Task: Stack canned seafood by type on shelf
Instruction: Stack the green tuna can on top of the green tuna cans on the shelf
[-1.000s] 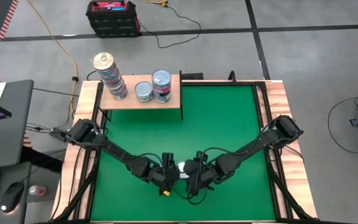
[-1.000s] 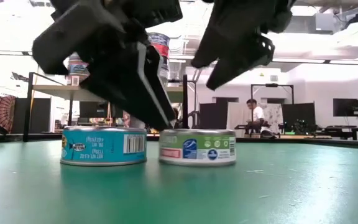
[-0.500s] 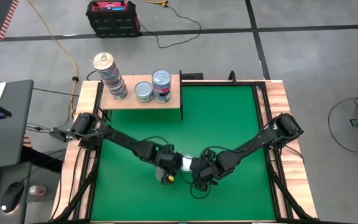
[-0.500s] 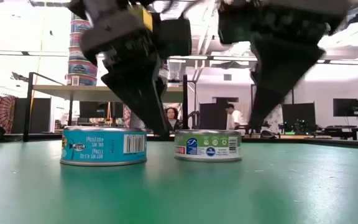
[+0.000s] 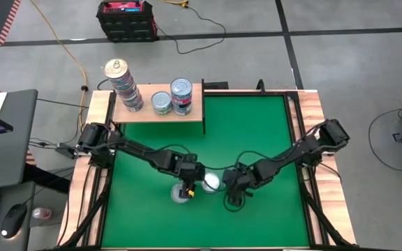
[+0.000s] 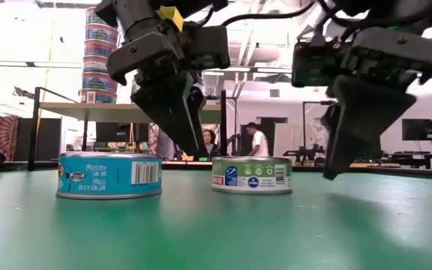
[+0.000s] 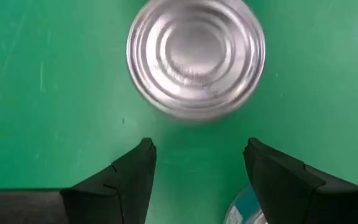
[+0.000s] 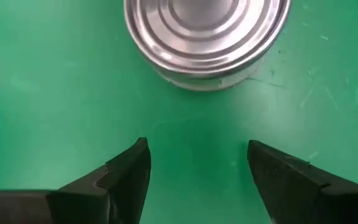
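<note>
Two flat tins stand on the green mat (image 5: 257, 132). One has a green-labelled side (image 6: 251, 175) and a silver top (image 5: 211, 182); the other is blue-labelled (image 6: 109, 175) and lies just nearer (image 5: 179, 194). My left gripper (image 5: 188, 180) is open and empty beside the silver-topped tin (image 7: 196, 56), low over the mat (image 6: 180, 142). My right gripper (image 5: 233, 184) is open and empty on that tin's other side (image 8: 207, 37), also low (image 6: 345, 146). The wooden shelf (image 5: 187, 117) at the far left holds a tall tin stack (image 5: 123, 85), a single tin (image 5: 161, 102) and a short stack (image 5: 181, 95).
The shelf stands raised on thin legs over the mat's far left corner (image 6: 73, 111). Black cables hang above the mat by both grippers. The mat's right half and near strip lie bare. People show in the room behind the table (image 6: 259, 142).
My left gripper has gone toward the table's far edge and my right gripper toward the right edge, so they stand farther apart. The two tins, which nearly touched, now stand apart: the green-labelled one slid right, the blue-labelled one a little left.
</note>
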You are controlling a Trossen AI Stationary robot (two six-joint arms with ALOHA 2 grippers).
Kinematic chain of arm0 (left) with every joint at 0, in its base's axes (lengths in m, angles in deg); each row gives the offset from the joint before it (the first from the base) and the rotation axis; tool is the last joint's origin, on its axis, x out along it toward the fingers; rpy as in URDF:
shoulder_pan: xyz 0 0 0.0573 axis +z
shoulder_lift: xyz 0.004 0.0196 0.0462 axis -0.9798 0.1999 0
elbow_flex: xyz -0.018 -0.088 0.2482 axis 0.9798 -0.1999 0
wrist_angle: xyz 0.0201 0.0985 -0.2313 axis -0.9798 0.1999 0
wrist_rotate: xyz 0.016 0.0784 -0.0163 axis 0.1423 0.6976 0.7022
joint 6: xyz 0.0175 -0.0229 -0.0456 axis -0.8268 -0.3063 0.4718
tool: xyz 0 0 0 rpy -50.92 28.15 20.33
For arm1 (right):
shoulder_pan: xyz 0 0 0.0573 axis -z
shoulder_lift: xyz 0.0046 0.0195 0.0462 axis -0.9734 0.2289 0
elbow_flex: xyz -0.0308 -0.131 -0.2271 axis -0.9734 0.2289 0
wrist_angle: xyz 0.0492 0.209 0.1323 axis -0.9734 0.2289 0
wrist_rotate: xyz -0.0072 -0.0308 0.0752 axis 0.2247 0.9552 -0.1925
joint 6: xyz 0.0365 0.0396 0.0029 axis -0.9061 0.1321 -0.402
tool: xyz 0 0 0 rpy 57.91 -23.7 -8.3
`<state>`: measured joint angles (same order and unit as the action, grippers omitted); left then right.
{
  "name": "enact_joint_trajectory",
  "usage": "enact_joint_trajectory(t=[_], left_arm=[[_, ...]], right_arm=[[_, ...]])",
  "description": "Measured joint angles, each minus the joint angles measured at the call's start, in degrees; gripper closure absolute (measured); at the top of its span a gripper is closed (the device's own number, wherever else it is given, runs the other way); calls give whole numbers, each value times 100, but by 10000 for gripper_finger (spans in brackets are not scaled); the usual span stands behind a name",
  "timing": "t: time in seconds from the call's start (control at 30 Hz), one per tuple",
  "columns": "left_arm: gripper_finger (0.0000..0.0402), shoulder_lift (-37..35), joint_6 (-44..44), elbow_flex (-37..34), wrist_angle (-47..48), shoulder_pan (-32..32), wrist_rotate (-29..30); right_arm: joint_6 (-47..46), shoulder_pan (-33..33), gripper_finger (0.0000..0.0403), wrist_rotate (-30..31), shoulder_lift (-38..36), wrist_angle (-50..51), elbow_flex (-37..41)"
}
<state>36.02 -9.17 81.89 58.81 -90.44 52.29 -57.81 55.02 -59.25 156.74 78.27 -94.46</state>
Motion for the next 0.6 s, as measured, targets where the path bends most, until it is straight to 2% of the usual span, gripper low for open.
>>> enact_joint_trajectory(t=[0.23, 0.6], left_arm=[[168, 175, 68, 1, -352, 181, -268], [168, 173, 369, 0, -170, 181, -495]], right_arm=[[616, 295, 113, -84, 208, -492, 39], [874, 665, 113, -33, 188, -1766, -37]])
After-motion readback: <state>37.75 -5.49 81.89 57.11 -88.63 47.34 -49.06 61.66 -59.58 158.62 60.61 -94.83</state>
